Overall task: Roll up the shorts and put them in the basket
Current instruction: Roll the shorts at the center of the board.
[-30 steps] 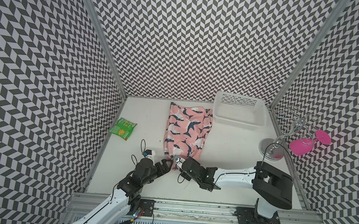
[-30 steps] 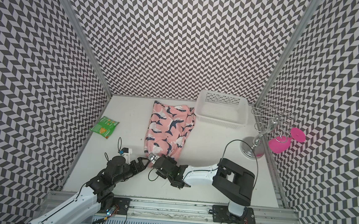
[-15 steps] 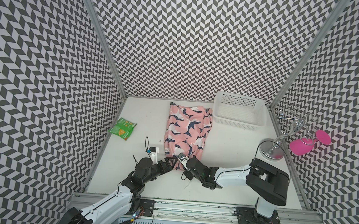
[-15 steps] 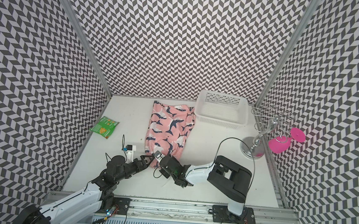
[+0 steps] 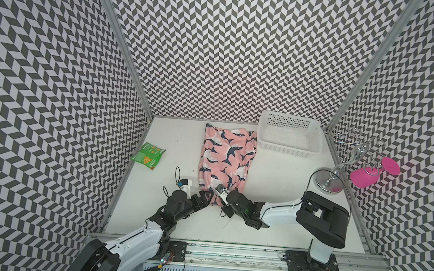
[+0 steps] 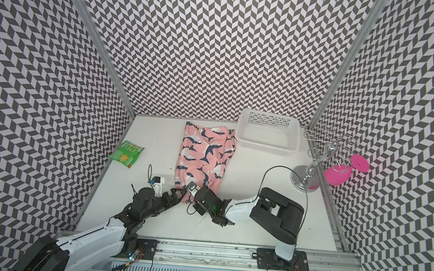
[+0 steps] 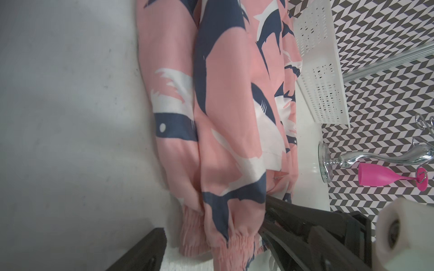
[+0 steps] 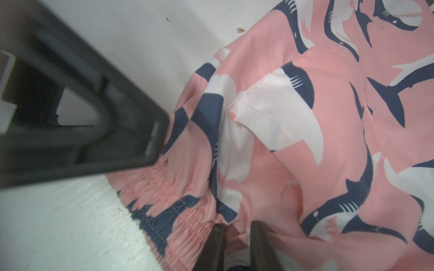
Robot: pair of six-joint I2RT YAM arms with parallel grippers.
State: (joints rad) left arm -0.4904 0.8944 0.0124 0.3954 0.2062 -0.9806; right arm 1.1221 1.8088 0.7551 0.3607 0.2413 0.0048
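Note:
The pink shark-print shorts (image 5: pixel 226 155) (image 6: pixel 204 153) lie folded lengthwise on the white table, with the gathered waistband (image 8: pixel 164 187) at the near end. My right gripper (image 8: pixel 236 226) (image 5: pixel 216 198) is shut on a pinch of fabric at the waistband, towards its right part. My left gripper (image 7: pixel 211 218) (image 5: pixel 205 196) is open, its two fingers straddling the left part of the waistband (image 7: pixel 195 237) low over the table. One of the left gripper's fingers (image 8: pixel 94 129) shows close beside the right gripper. Both grippers sit side by side at the shorts' near edge.
A white perforated basket (image 5: pixel 286 149) stands at the back right, touching the shorts' far corner. A green snack packet (image 5: pixel 148 155) lies by the left wall. A chrome stand (image 5: pixel 329 180) holding a pink glass (image 5: pixel 365 177) is at the right edge.
My right gripper's jaws have narrowed onto the waistband fabric. Both arms have crept a little further towards the shorts' near edge; the left gripper stays open.

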